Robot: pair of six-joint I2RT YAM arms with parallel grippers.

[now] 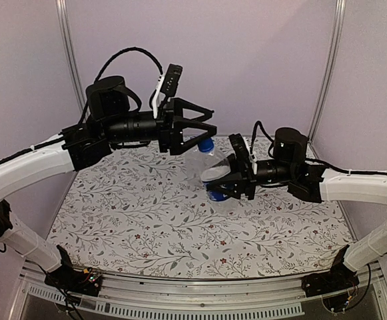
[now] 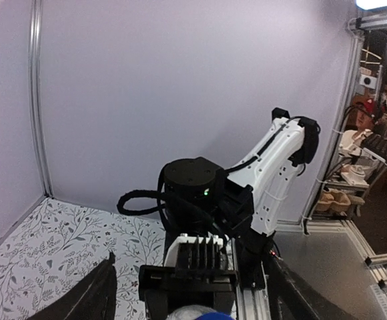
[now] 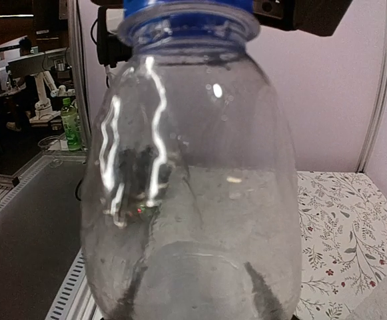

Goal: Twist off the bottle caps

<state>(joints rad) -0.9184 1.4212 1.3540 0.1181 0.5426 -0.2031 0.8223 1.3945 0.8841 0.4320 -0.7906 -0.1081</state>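
Two grippers, one bottle (image 1: 213, 167): right gripper (image 1: 226, 185) is pinching its body, left gripper (image 1: 212, 122) is hovering at the blue cap (image 1: 206, 145), jaws spread wide.

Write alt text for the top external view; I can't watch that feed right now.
The right gripper holds a clear bottle tilted over the floral table, clamped near its blue label band. The left gripper has its jaws open at the bottle's blue cap, which sits on the neck.
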